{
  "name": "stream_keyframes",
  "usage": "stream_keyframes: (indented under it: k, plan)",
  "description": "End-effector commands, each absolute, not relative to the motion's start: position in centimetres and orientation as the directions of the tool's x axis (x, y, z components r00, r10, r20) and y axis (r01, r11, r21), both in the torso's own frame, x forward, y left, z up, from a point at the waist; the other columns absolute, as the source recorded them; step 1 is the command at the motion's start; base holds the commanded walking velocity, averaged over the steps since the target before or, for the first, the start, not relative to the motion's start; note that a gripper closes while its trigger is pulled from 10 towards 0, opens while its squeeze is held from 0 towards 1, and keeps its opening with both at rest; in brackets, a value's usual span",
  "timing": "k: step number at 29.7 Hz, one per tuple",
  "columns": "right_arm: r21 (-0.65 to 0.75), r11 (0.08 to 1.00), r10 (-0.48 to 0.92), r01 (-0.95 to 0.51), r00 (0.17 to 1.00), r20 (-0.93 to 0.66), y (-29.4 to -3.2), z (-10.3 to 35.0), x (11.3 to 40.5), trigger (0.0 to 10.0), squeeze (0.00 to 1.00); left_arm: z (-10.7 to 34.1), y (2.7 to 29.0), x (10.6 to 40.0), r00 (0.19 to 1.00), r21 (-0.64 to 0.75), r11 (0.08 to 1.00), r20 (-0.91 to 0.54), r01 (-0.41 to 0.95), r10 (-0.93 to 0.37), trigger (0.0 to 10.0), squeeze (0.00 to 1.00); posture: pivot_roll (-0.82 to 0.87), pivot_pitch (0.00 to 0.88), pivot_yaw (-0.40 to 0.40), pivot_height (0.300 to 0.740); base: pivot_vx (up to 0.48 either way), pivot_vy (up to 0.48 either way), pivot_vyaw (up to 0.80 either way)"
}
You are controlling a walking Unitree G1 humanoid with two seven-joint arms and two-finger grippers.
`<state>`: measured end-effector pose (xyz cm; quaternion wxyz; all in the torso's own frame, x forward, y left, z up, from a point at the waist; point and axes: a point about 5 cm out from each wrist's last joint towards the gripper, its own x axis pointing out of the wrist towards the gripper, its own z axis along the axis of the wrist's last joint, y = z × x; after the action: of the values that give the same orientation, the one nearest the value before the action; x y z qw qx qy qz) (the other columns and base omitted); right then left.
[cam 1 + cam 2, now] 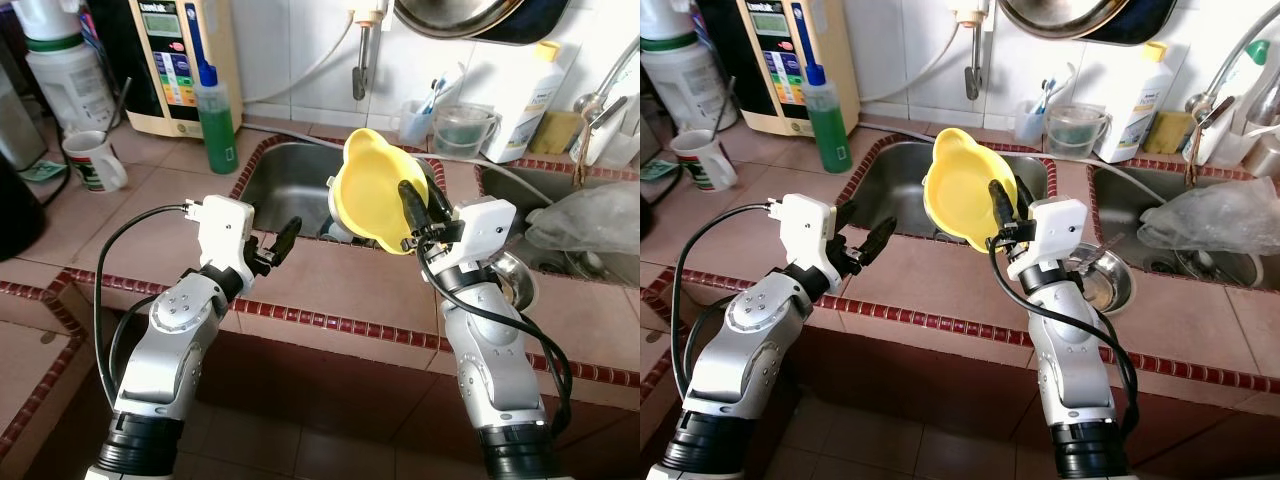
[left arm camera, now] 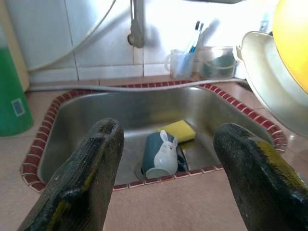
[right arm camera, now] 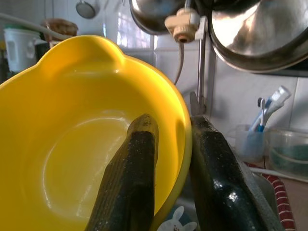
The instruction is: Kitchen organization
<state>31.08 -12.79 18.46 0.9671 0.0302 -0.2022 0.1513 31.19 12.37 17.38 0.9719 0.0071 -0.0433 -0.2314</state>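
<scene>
My right gripper (image 1: pixel 421 207) is shut on the rim of a yellow plastic bowl (image 1: pixel 372 185), one finger inside it and one behind. The bowl is tilted and held up over the front right of the steel sink (image 1: pixel 285 170). In the sink lie a teal mug with a white rabbit (image 2: pixel 161 154) on its side and a yellow sponge (image 2: pixel 179 130) just behind it. My left gripper (image 1: pixel 277 246) is open and holds nothing, hovering over the tiled counter just in front of the sink's left part and pointing at the basin.
A green soap bottle (image 1: pixel 215 115), a white mug (image 1: pixel 92 160) and a water purifier (image 1: pixel 180 60) stand at the back left. A steel bowl (image 1: pixel 518 280) sits by my right arm. The second sink holds a plastic bag (image 1: pixel 590 215). Pans (image 1: pixel 470 15) hang overhead.
</scene>
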Motion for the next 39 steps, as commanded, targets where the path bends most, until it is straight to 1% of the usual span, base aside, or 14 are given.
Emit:
stream_keyframes:
  k: [1, 18, 26, 33, 34, 39]
  plan:
    - [-0.003, 0.953, 0.278, -0.304, 0.867, 0.414, -12.8, 18.9, 31.1, 10.0, 0.0, 17.7, 12.3, 31.2, 0.886, 0.047, 0.89, 0.09, 0.453, -0.455, 10.0, 0.0, -0.04, 0.038, 0.001, 0.74, 0.356, 0.0, 0.0]
    - [-0.004, 0.95, 0.286, -0.312, 0.864, 0.415, -12.6, 18.8, 31.1, 10.0, 0.0, 17.8, 12.1, 31.2, 0.881, 0.049, 0.886, 0.093, 0.46, -0.463, 10.0, 0.0, -0.04, 0.025, -0.001, 0.74, 0.354, 0.0, 0.0]
    - [0.002, 0.953, 0.279, -0.302, 0.884, 0.375, -12.8, 18.3, 31.5, 10.0, 0.0, 18.0, 11.8, 30.7, 0.865, 0.041, 0.874, 0.124, 0.484, -0.485, 10.0, 0.0, -0.04, 0.018, -0.004, 0.74, 0.0, 0.0, 0.0]
    - [0.01, 0.959, 0.263, -0.282, 0.908, 0.327, -13.8, 17.6, 32.3, 10.0, 0.0, 18.0, 11.4, 29.5, 0.812, 0.073, 0.823, 0.132, 0.564, -0.568, 10.0, 0.0, -0.04, 0.026, -0.009, 0.74, 0.0, 0.0, 0.0]
    - [0.007, 0.961, 0.26, -0.278, 0.91, 0.323, -14.1, 17.7, 32.5, 10.0, 0.0, 18.0, 11.2, 29.1, 0.795, 0.074, 0.805, 0.129, 0.589, -0.593, 10.0, 0.0, -0.04, 0.038, -0.009, 0.74, 0.0, 0.0, 0.0]
    - [0.007, 0.965, 0.247, -0.263, 0.917, 0.313, -14.5, 17.9, 33.1, 10.0, 0.0, 18.1, 10.8, 28.1, 0.759, 0.087, 0.769, 0.12, 0.634, -0.64, 10.0, 0.0, -0.04, 0.067, -0.004, 0.74, 0.0, 0.0, 0.0]
